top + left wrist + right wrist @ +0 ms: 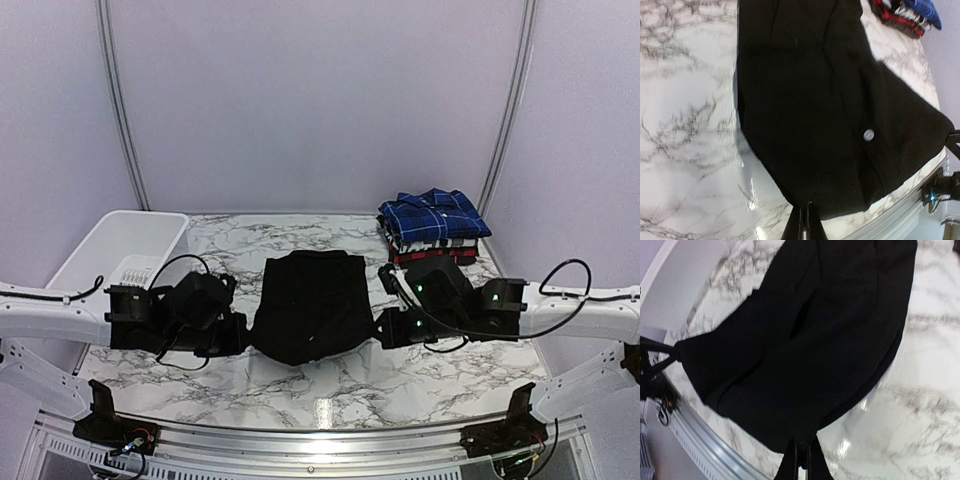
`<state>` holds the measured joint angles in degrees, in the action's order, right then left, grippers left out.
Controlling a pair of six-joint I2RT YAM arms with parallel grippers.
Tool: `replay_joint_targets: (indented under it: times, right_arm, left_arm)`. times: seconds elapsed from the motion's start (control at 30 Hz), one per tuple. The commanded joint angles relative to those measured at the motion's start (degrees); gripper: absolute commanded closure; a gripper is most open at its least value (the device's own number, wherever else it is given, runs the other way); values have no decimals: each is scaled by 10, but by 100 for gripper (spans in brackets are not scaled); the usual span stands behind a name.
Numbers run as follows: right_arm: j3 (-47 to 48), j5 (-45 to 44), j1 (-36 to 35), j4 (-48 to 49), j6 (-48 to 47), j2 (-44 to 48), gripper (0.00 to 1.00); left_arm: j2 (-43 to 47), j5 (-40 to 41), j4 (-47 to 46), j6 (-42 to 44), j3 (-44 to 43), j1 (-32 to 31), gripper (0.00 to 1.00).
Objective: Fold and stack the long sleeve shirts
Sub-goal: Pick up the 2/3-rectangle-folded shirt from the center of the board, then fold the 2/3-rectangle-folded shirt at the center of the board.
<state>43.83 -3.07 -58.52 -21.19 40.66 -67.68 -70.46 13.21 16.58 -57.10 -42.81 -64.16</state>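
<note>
The black shirt (312, 305) lies partly folded in the middle of the marble table. It fills the left wrist view (830, 115) and the right wrist view (810, 340). My left gripper (240, 335) is shut on its near left edge (806, 212). My right gripper (385, 330) is shut on its near right edge (804, 450). The cloth hangs loosely between the two grippers. A stack of folded plaid shirts (433, 226), blue-and-white on top of red and black-and-white, sits at the far right and shows in the left wrist view (902, 15).
A white plastic basket (115, 250) stands at the far left of the table. A metal rail (320, 440) runs along the near edge. Bare marble (330, 385) lies in front of the black shirt.
</note>
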Motion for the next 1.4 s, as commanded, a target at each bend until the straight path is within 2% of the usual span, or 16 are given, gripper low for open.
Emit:
replay_joint_targets:
  times: [0.0,0.13,0.27,0.4,0.53,0.63,0.73,0.77,0.93,1.03,1.17,1.37]
  right_arm:
    - [115,12,92,15,-72,-74,100]
    - [221,77,203,75,-126,-219,100]
    - [367,96,264,108,-152,-403,100]
    - [457,113,304,138,-150,-539,100]
    - [488,128,319,149,-144,-613,100]
    - [460,139,317,152,-134,-614,100]
    - [384,145,310,181,-118,-573,100]
    - [294,147,299,206,-101,-522,100]
    - [151,125,242,234,-71,-402,100]
    - [78,103,217,230,-50,-316,100]
    - [45,81,214,216,-45,-256,100]
    - [75,60,214,177,-71,-258,100]
  left_arm:
    - [-54,-27,22,88,-103,95,100]
    - [-198,-87,13,185,-240,209,100]
    - [-402,-169,-10,215,-409,304,100]
    - [-554,-185,-17,226,-539,336,100]
    - [-628,-199,-18,223,-597,343,100]
    - [-628,-210,-37,208,-570,340,100]
    - [-584,-211,-72,195,-494,327,100]
    - [-523,-200,-120,171,-375,303,100]
    - [-389,-158,-199,107,-168,250,100]
    - [-310,-122,-206,77,-85,212,100]
    - [-265,-99,-197,62,-55,196,100]
    - [-257,-65,-167,86,-95,195,100]
